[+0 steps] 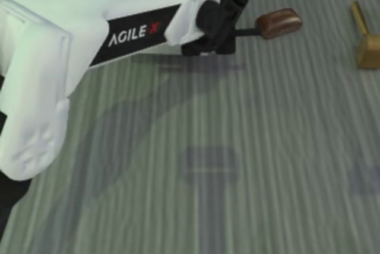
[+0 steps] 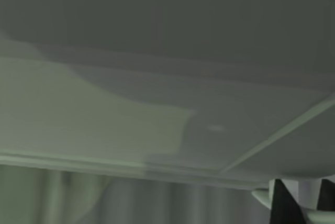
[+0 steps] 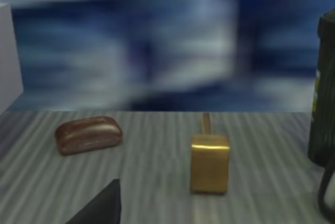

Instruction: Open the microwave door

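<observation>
Top view shows my left arm's white link with its black AgileX band reaching across the striped grey-green table (image 1: 267,147) from the left toward the far edge, ending in the black left gripper (image 1: 228,10) near the middle of that edge. Whether its fingers are spread or pressed together I cannot tell; they run out of frame or are hidden behind the wrist. The boxy grey-white microwave barely shows from above, only a sliver at the far edge behind the arm. In the left wrist view a broad, pale grey flat panel (image 2: 157,93) fills nearly everything, crossed by a thin seam line, and I judge this to be the microwave seen from very close; whether it is the door I cannot say, and no handle is visible. So the appliance lies directly ahead of the left gripper, at the far left-centre of the table, and the left arm is clearly the nearer one. Just beside the gripper, to its right, lies a brown rounded bar-shaped object (image 1: 279,22), and farther right a brass-coloured mallet (image 1: 367,40) with its handle pointing away. The right gripper does not appear from above; the right wrist view shows only a dark wedge at its edge, and I take that arm to be parked.
</observation>
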{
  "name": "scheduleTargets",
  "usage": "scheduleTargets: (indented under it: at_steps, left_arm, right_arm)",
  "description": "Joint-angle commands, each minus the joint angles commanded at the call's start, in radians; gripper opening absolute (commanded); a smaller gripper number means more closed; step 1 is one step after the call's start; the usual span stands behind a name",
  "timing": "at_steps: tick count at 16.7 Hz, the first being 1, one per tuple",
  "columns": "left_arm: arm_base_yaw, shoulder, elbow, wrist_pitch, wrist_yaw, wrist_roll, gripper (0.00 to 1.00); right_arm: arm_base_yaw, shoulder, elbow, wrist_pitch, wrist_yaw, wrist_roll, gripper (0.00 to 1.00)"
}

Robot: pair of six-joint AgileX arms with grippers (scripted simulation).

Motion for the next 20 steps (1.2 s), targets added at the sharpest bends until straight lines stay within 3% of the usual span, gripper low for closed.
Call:
scheduleTargets:
  at_steps: [20]
  left_arm:
    - [-0.004, -0.008, -0.027, 0.015, 0.015, 0.014, 0.0]
  right_arm:
    - [0.0, 0.0, 0.0, 0.0, 0.0, 0.0, 1.0]
